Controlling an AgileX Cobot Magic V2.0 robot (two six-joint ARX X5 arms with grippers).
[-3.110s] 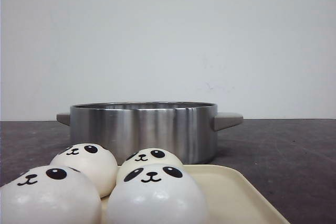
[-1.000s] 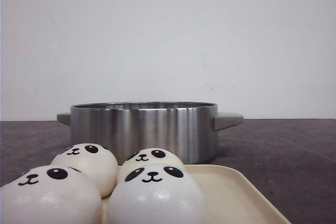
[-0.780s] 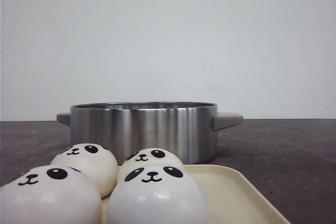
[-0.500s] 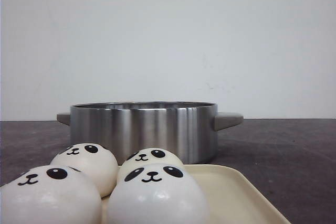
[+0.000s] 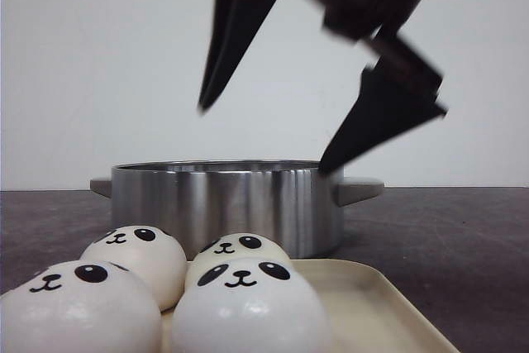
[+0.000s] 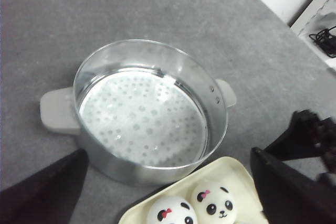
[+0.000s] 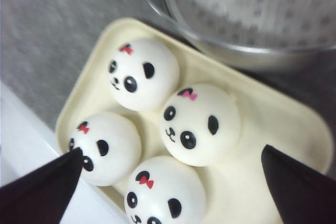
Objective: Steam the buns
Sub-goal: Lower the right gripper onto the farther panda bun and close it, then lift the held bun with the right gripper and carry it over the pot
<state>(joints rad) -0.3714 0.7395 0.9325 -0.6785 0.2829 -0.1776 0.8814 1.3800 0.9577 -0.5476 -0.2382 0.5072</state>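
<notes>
Front view shows the right gripper [image 5: 260, 138] high in the air in front of the pot [image 5: 227, 204], with its two dark pointed fingers [image 5: 235, 31] spread wide apart and nothing between them. It looks blurry. One finger hangs in front of the middle of the pot and the other finger sits in front of the pot's right side, near the right handle [image 5: 358, 190]. The right wrist view shows the same two finger tips far apart, with the four buns [image 7: 202, 124] below them on the tray [image 7: 273, 129]. The left gripper [image 6: 168, 182] also has its fingers spread wide, seen in the left wrist view, and it holds nothing. It is up above the pot and the tray's edge. In the front view only a tiny dark bit shows at the top left corner, and I cannot tell what it is. The buns are white and shiny, with black panda eyes, a small nose and a smile. Some have little red or pink bows on top. They sit close together, touching, on the cream tray, which lies just beside the pot, on the near side. The pot is shiny metal with two gray handles. Inside it lies a white plate [image 6: 142, 121] full of small holes. Pot and tray both rest on a dark gray table [image 5: 463, 237].
</notes>
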